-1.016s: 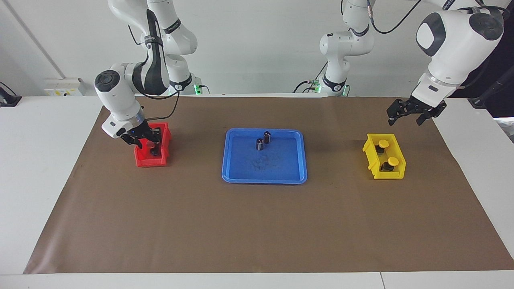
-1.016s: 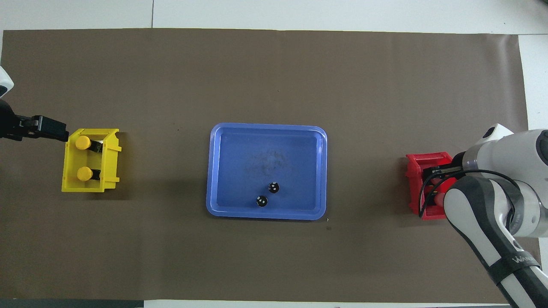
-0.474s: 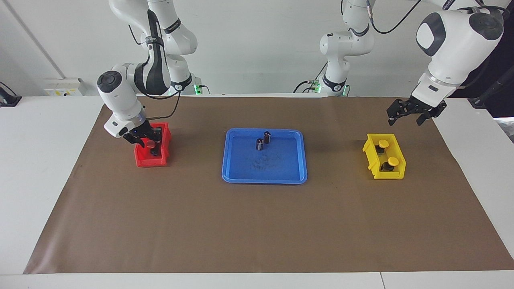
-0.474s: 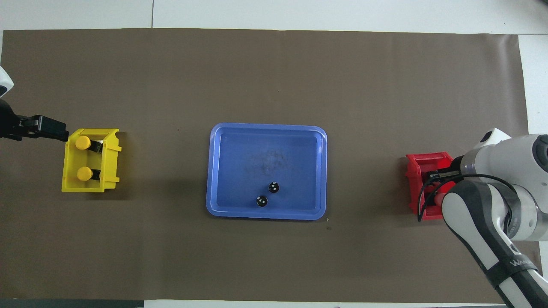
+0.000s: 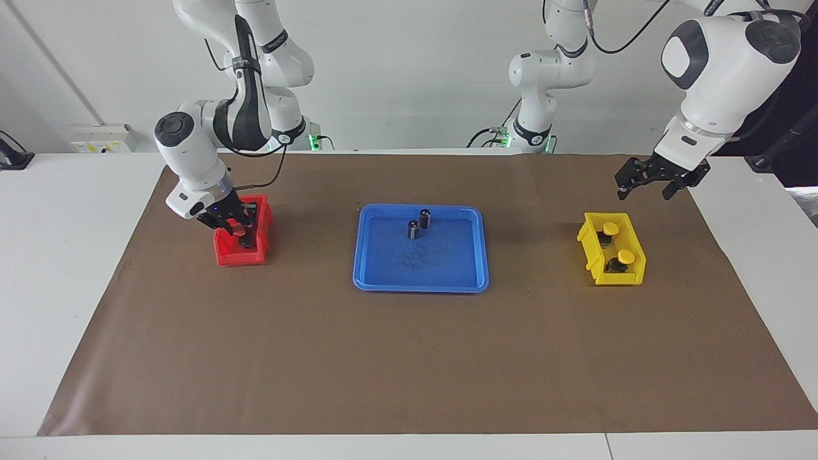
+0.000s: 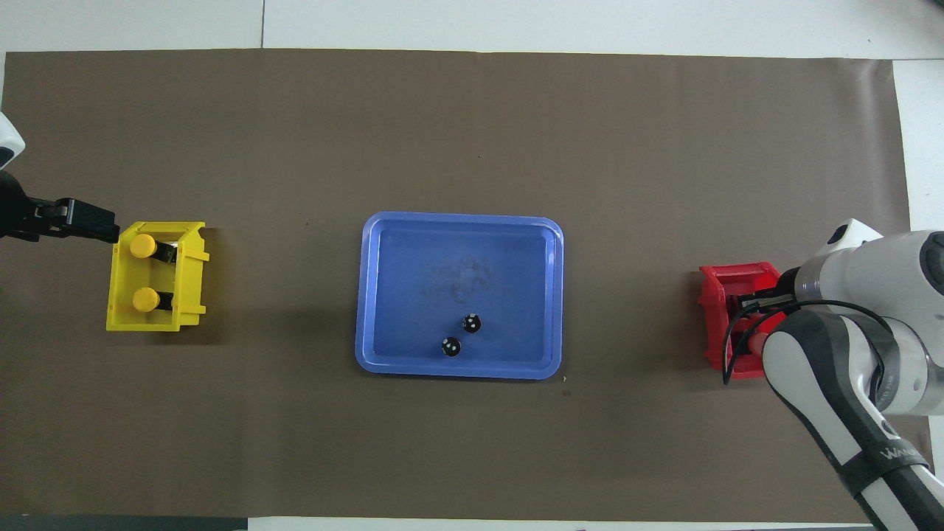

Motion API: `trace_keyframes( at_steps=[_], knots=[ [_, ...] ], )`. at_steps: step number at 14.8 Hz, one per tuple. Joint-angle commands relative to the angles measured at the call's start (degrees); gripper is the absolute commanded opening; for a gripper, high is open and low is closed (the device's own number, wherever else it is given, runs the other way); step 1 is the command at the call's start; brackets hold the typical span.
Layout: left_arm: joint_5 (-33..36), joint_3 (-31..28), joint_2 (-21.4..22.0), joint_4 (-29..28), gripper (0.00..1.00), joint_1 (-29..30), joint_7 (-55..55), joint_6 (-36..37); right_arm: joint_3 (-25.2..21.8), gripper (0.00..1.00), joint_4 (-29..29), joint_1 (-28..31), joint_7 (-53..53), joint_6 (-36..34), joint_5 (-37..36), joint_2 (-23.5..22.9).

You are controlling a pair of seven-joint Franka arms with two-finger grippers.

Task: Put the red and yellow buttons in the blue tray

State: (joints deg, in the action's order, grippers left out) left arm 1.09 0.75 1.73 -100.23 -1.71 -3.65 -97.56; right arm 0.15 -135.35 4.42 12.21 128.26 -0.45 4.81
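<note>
The blue tray (image 5: 422, 287) lies mid-table and also shows in the overhead view (image 6: 457, 372). Two yellow buttons (image 5: 611, 229) (image 5: 625, 257) stand in the yellow bin (image 5: 591, 254); from overhead they show as two yellow caps (image 6: 142, 245) (image 6: 145, 299). My right gripper (image 5: 235, 231) is down inside the red bin (image 5: 239, 259). One dark button base (image 5: 245, 242) shows by its fingers, and a bit of red cap (image 6: 757, 343) shows under the arm. The other red button is hidden. My left gripper (image 5: 645, 186) hangs open and empty over the mat beside the yellow bin.
Two small dark cylinders with silvery tops (image 5: 425, 218) (image 5: 413, 230) stand in the tray, at its edge nearer the robots. A brown mat (image 5: 409, 358) covers the table. The red bin is at the right arm's end, the yellow bin (image 6: 118, 284) at the left arm's end.
My right gripper has shifted slightly inside the red bin, down a little. My left gripper has barely moved.
</note>
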Motion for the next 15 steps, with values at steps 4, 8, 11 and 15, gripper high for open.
trace_keyframes(
  at_steps=[4,8,11,15],
  knots=[
    [0.8,0.0,0.7,-9.8,1.00,7.2,-9.7,-14.0,0.5,0.20,15.4,-0.5,2.1,-17.4,0.7,-1.2],
    [0.8,0.0,-3.0,-17.4,1.00,7.8,-9.4,-24.8,0.6,0.21,27.3,-4.3,-1.5,-27.6,0.8,-3.5],
    [0.8,0.1,-4.5,-20.9,0.96,7.2,-8.8,-29.3,0.9,0.21,36.9,-10.5,-11.5,-31.8,1.4,-7.7],
    [0.8,0.2,-6.0,-21.1,0.90,6.8,-8.5,-32.1,0.9,0.21,38.3,-20.8,-27.9,-25.4,2.8,-9.8]
  ],
)
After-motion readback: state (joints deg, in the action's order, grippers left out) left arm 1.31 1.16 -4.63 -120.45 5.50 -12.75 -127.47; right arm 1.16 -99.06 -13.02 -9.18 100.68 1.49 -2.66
